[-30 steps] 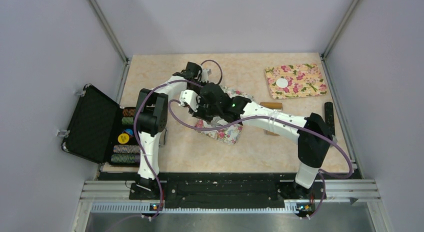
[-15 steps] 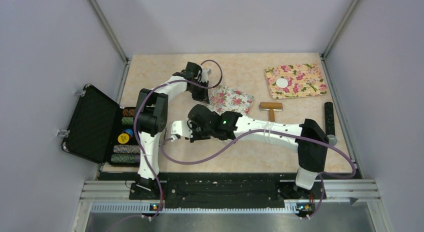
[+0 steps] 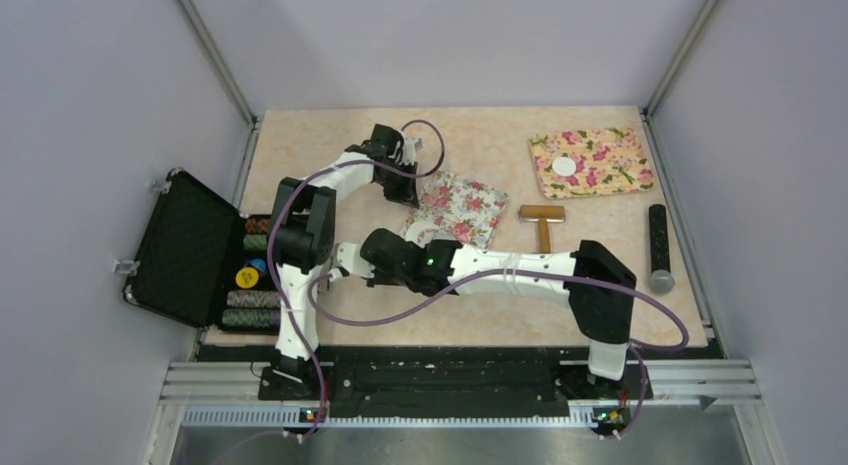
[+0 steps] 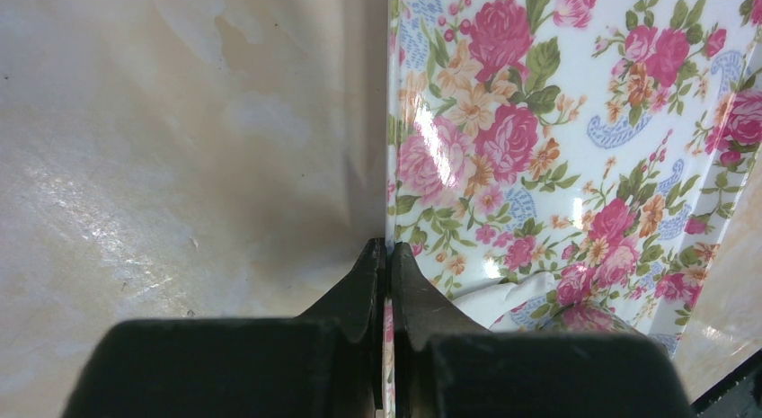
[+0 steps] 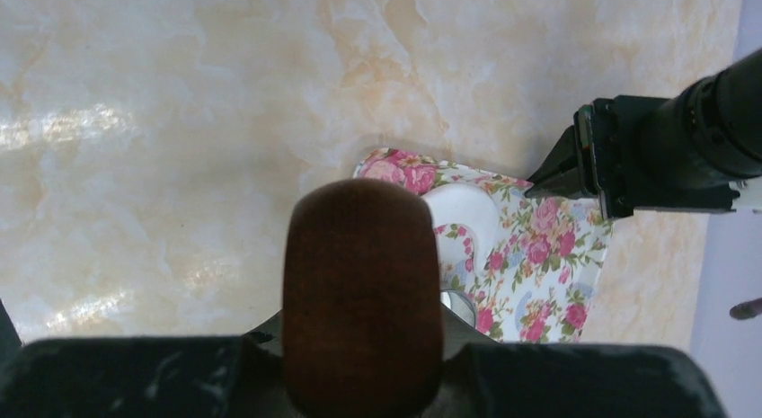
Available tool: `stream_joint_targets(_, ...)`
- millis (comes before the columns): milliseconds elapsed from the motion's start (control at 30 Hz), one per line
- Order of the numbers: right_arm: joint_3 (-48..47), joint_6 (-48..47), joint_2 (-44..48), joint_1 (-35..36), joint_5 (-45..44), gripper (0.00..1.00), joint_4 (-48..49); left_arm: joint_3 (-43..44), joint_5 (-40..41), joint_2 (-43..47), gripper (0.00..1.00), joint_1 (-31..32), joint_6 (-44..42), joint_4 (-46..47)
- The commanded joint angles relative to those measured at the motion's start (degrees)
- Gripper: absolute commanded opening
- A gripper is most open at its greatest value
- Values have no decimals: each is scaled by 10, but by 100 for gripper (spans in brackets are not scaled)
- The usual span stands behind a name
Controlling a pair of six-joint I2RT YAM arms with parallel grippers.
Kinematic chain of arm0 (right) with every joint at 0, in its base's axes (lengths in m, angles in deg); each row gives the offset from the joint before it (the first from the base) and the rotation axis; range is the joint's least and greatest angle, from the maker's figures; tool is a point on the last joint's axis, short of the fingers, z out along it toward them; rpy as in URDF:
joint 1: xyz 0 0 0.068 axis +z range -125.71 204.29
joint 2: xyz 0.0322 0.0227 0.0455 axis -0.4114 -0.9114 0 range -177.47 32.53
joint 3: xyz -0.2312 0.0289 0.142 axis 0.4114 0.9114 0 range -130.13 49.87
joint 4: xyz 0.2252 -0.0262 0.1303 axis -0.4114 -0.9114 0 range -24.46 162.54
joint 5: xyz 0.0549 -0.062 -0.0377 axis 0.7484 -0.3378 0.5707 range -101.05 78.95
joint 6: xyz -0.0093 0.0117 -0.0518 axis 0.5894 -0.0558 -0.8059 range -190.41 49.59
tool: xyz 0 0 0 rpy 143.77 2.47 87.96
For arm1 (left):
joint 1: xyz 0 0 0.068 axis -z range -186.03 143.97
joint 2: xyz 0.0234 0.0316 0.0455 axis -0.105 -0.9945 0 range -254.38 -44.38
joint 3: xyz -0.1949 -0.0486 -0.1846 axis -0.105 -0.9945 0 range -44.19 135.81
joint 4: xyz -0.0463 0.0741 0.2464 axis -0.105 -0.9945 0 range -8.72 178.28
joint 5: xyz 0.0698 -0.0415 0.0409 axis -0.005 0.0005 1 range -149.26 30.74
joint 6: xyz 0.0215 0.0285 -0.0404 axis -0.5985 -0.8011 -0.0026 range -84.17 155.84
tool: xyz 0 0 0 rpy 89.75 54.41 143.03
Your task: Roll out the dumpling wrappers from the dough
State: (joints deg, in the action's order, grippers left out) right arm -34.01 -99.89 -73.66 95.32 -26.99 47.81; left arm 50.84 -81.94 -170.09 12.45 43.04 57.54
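One flat white dumpling wrapper (image 3: 565, 166) lies on the yellow floral mat (image 3: 600, 150) at the back right. My left gripper (image 3: 408, 190) (image 4: 388, 256) is shut on the edge of a white floral mat (image 3: 458, 205) (image 4: 557, 139) mid-table. A white piece of dough (image 5: 465, 211) (image 4: 501, 301) rests on that mat's near corner; its exact shape is unclear. My right gripper (image 3: 338, 268) (image 5: 361, 333) hovers near-left of the mat, shut on a dark brown wooden rod (image 5: 361, 283) that hides much of its view.
A T-shaped wooden roller (image 3: 541, 218) lies right of the white floral mat. A black cylinder with a grey end (image 3: 659, 247) sits by the right edge. An open black case (image 3: 185, 250) with chip stacks stands at the left, close to the left arm.
My right arm swung off the white floral mat toward the near left, carrying the brown rod and uncovering the mat. The left gripper kept its hold on the mat's edge.
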Motion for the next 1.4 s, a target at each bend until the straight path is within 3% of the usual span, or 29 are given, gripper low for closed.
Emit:
stream_joint_targets(0,-22,87,8,8,-68,0,54,-17,23,16,0,-5,-8,-10)
stream_joint_targets(567,23,146,-30,8,-119,0,135,-17,19,18,0,-6,-8,-9)
stream_joint_targets(933,-19,89,-86,7,-241,0,220,-19,11,17,0,-6,-6,-8)
stream_joint_targets(1367,-65,8,-112,7,-321,0,297,-22,2,22,0,-6,-5,-6)
